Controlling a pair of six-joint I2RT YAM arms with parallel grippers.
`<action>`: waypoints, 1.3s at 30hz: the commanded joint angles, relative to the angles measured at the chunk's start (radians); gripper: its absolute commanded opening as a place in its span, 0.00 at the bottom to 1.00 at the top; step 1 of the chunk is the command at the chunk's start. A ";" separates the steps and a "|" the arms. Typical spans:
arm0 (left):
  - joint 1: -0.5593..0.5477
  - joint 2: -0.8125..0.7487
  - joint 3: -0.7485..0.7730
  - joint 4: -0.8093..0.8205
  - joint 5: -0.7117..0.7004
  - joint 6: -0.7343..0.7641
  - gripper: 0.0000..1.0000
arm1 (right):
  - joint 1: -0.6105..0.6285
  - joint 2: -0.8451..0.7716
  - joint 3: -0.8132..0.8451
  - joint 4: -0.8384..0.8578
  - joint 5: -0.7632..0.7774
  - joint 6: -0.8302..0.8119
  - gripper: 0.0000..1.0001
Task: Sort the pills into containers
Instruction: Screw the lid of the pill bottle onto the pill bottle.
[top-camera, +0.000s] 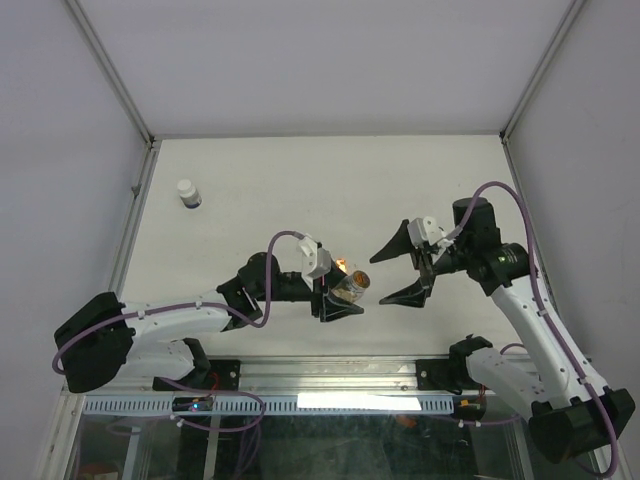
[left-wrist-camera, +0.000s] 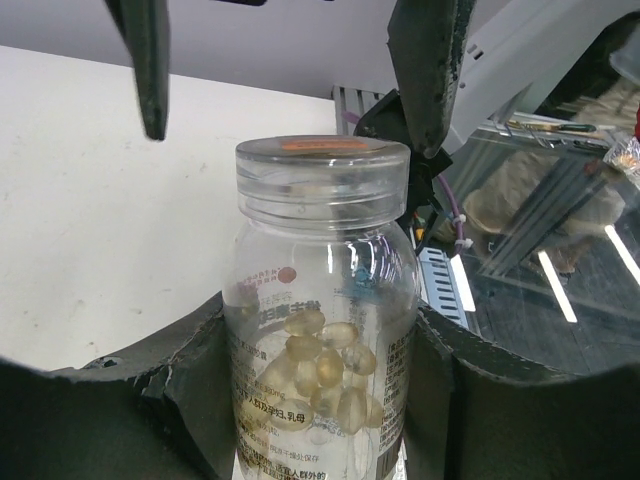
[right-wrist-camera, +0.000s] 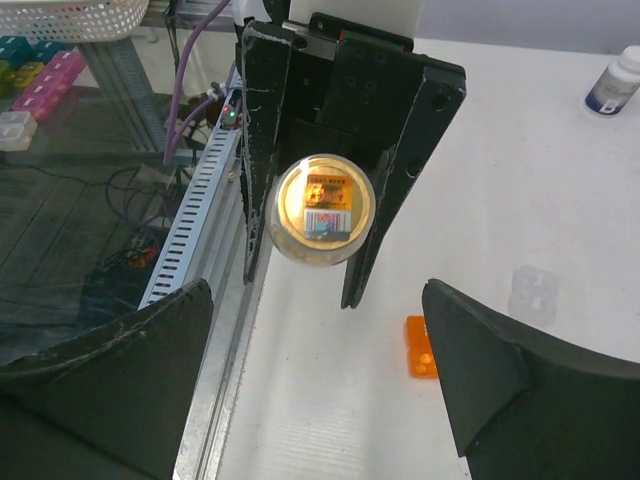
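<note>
Black and white, the left arm (top-camera: 180, 320) reaches low from its base at 7 o'clock toward the middle of the table (top-camera: 300, 180), forearm nearly flat. The left gripper (top-camera: 342, 292) is clamped on the body of a clear bottle (left-wrist-camera: 325, 300), one finger on each side. The bottle is held sideways, its clear cap (left-wrist-camera: 322, 165) pointing to 3 o'clock. Inside sit the pills (left-wrist-camera: 318, 365), pale amber and heaped together (the printed label partly veils them).

The right arm (top-camera: 545, 330) climbs from 5 o'clock, folds at its elbow and turns its wrist back toward 9 o'clock, so the right gripper (top-camera: 378, 279) faces the cap head-on. Its jaws stand wide, the fingers (left-wrist-camera: 150, 60) flanking the cap. One is plainly apart from it. The other is clear of it too.

On the table beyond, a small orange container (right-wrist-camera: 420, 345) lies partly hidden by a right finger in that wrist's view, with a small clear box (right-wrist-camera: 532, 293) near it. Farthest off, at 10 o'clock, a white bottle (top-camera: 188, 193) with a dark band stands upright.
</note>
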 joint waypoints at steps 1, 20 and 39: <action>-0.036 0.050 0.064 0.069 0.021 0.055 0.00 | 0.034 0.019 0.063 -0.060 0.043 -0.059 0.88; -0.077 0.146 0.101 0.090 -0.015 0.038 0.00 | 0.074 0.007 0.008 0.013 0.091 0.075 0.69; -0.077 0.181 0.109 0.120 -0.163 -0.032 0.00 | 0.095 0.032 0.000 0.081 0.175 0.259 0.30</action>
